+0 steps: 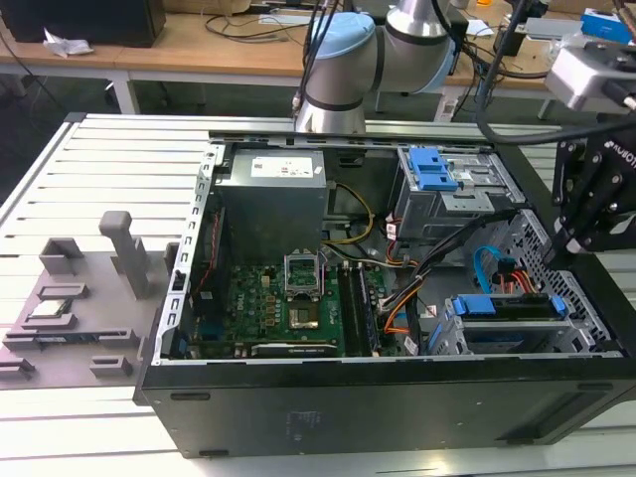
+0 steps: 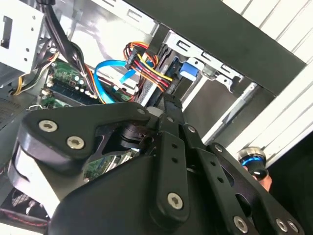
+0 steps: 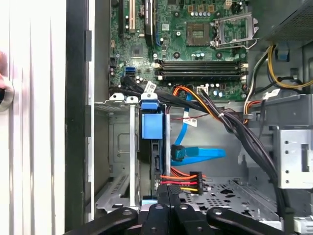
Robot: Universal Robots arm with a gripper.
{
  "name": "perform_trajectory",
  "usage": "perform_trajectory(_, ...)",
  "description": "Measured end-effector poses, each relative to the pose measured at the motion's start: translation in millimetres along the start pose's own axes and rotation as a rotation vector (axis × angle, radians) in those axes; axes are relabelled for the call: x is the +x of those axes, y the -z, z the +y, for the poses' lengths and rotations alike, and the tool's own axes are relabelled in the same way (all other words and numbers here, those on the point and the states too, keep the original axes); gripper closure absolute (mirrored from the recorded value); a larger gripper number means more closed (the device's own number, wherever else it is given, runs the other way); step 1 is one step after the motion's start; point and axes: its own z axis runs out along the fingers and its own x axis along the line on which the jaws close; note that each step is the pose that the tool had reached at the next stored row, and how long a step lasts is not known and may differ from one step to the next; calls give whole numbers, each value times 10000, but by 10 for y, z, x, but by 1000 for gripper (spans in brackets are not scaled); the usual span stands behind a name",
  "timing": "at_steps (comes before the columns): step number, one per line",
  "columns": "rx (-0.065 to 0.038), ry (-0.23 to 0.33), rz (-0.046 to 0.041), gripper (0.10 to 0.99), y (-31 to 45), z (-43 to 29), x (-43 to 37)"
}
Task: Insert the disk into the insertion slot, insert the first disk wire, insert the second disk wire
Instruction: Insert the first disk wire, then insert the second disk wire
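Blue-framed, the disk (image 3: 151,127) sits on edge inside the insertion slot (image 3: 120,169), directly ahead of the pincer (image 3: 167,193), long axis pointing away from it. The pincer looks closed, just beside the coloured wires (image 3: 183,180); if it pinches them I cannot tell.

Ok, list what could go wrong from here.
1. The pincer is right by the plug with red, orange and yellow wires at the end of the disk; an off-line push could leave it crooked or half seated.
2. The blue flat cable loops just beside that plug and might snag on the pincer.
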Motion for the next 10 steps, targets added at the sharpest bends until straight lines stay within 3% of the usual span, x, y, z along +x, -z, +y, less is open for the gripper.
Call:
perform_trajectory(1, 0, 0, 0, 980, 49, 2, 1)
perform_trajectory(6, 0, 0, 0, 980, 60, 3, 2)
perform_trajectory(8, 0, 0, -1, 851, 61, 3, 2)
perform_trajectory(9, 0, 0, 0, 851, 61, 3, 2)
perform_trajectory(10, 0, 0, -1, 792, 61, 3, 2)
